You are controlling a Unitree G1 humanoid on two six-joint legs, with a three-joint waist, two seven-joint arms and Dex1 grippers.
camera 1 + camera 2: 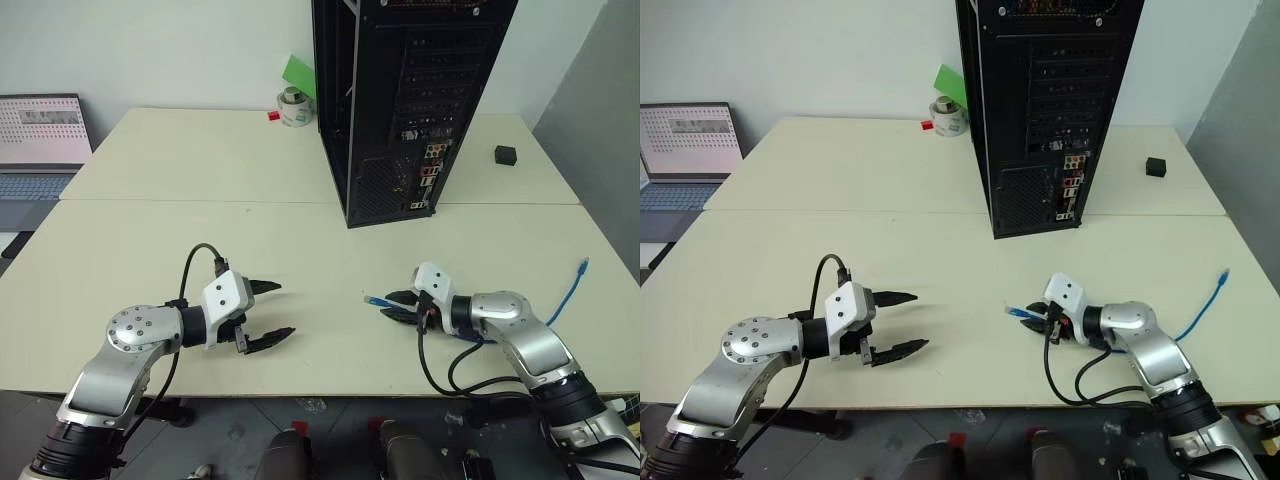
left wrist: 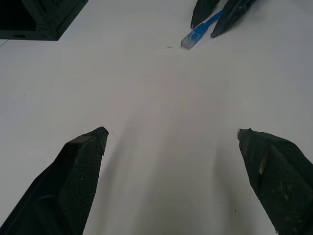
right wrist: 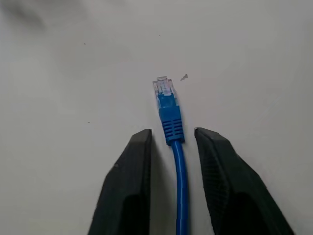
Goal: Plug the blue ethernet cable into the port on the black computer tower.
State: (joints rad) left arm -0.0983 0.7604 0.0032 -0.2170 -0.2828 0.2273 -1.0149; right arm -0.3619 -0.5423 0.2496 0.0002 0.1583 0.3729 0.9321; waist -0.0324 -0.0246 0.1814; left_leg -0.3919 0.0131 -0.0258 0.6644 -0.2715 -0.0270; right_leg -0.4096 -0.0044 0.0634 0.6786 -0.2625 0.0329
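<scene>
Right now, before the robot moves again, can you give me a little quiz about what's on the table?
1. True or false: the blue ethernet cable is already plugged into the black computer tower.
2. Fill in the word: the left end effector has its jaws ____ and holds nothing.
3. Pick one: which is right at the cable's plug end?
A. the left end effector
B. the right end effector
C. the small black cube

Key: 1 false, its plug lies on the table, well in front of the tower. 2 open. 3 B.
</scene>
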